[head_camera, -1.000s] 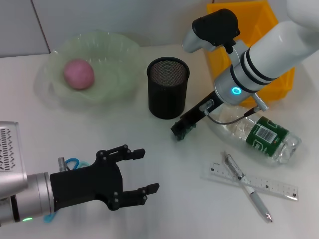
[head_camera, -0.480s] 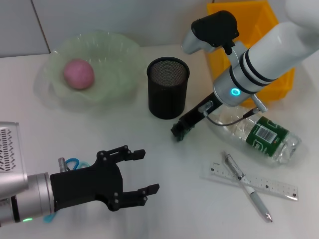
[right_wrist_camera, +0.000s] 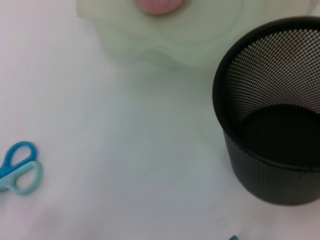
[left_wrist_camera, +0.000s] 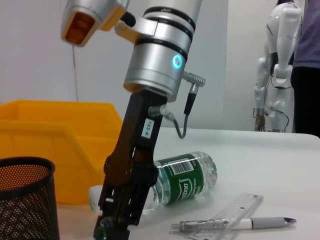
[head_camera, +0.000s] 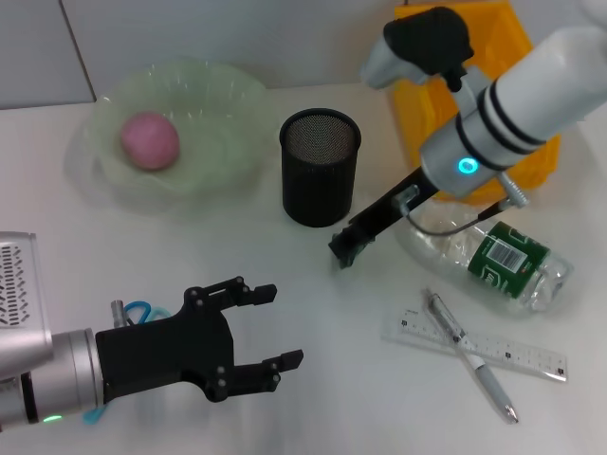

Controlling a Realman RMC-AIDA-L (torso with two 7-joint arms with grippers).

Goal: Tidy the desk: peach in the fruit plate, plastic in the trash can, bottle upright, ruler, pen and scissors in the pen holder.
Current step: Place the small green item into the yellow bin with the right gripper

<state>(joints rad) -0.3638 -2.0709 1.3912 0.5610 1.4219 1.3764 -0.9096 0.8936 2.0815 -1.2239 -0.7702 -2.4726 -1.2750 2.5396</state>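
Observation:
The pink peach [head_camera: 149, 140] lies in the pale green fruit plate [head_camera: 223, 142]. Beside it stands the black mesh pen holder [head_camera: 320, 166]. My right gripper [head_camera: 341, 251] hangs half closed and tilted just to the right of the holder, near the table. The clear bottle [head_camera: 498, 258] lies on its side to the right of that gripper. A pen [head_camera: 469, 355] lies across a clear ruler [head_camera: 493, 349]. The scissors' blue handles [head_camera: 136, 311] peek out from under my left arm. My left gripper [head_camera: 283, 325] is open and holds nothing. Some plastic is in view.
The yellow trash can [head_camera: 484, 38] stands at the back right, partly hidden by my right arm. In the left wrist view the right gripper [left_wrist_camera: 111, 227] stands between the pen holder [left_wrist_camera: 25, 200] and the bottle [left_wrist_camera: 182, 180].
My right arm has swung up and to the right, while its gripper tip stays near the pen holder. The left arm has not moved.

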